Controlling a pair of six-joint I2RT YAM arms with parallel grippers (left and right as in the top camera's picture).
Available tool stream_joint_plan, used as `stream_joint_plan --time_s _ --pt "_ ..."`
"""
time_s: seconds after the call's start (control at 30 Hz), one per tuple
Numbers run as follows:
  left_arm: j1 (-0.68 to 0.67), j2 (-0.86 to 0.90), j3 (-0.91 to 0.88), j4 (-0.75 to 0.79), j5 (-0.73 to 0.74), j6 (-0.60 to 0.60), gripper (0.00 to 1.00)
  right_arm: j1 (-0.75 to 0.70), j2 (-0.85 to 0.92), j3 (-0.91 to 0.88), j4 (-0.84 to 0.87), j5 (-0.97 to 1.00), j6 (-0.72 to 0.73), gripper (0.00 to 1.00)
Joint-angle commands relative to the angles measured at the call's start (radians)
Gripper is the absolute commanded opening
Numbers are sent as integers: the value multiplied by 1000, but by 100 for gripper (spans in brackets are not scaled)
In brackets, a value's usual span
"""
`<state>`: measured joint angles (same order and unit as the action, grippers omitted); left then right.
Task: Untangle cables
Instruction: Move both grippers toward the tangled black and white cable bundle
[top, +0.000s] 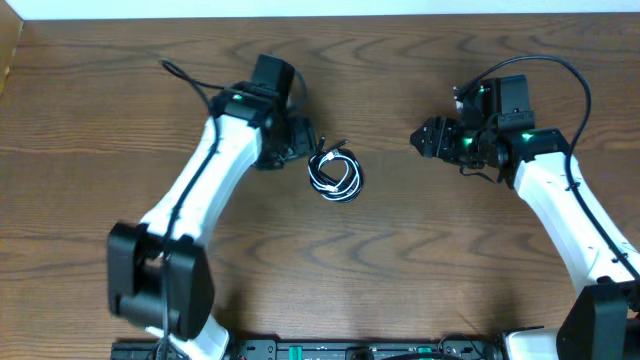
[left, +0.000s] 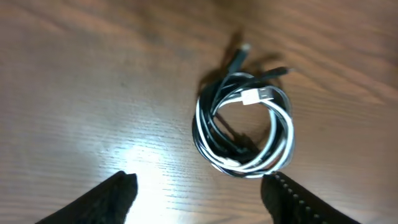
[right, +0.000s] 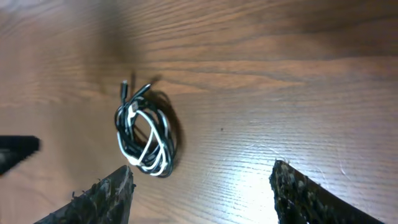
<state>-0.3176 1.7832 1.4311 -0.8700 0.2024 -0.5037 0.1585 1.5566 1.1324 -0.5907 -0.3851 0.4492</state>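
Note:
The cables (top: 335, 175), one black and one white, lie coiled together in one small bundle on the wooden table, mid-table. The bundle shows in the left wrist view (left: 245, 127) and in the right wrist view (right: 144, 134), with small plug ends sticking out at its top. My left gripper (top: 300, 138) is open and empty, just left of the bundle and apart from it; the bundle shows just beyond its fingertips (left: 199, 186). My right gripper (top: 425, 138) is open and empty, well to the right of the bundle; its fingertips (right: 202, 186) frame bare wood.
A thicker black wire (top: 190, 80) trails from the left arm at the back left. The table's far edge (top: 320, 14) meets a white wall. The left arm's dark tip (right: 15, 149) shows at the left edge of the right wrist view.

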Motion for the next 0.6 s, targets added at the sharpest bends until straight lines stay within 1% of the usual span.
stream_joint_plan --time_s 0.0,0.1,0.23,0.4,0.57 --pt "-28 52 0 -10 -19 -78 63 15 2 17 -1 70 55 67" --pt "-49 107 0 -27 -1 -87 58 15 2 18 -5 81 56 65" --pt "-74 163 0 -34 -1 -122 58 15 2 17 -13 107 81 63" --pt "-92 209 0 -31 -1 -138 58 16 2 17 -12 111 89 63" --pt "-101 269 0 32 -1 -155 57 16 2 17 -12 117 89 62"
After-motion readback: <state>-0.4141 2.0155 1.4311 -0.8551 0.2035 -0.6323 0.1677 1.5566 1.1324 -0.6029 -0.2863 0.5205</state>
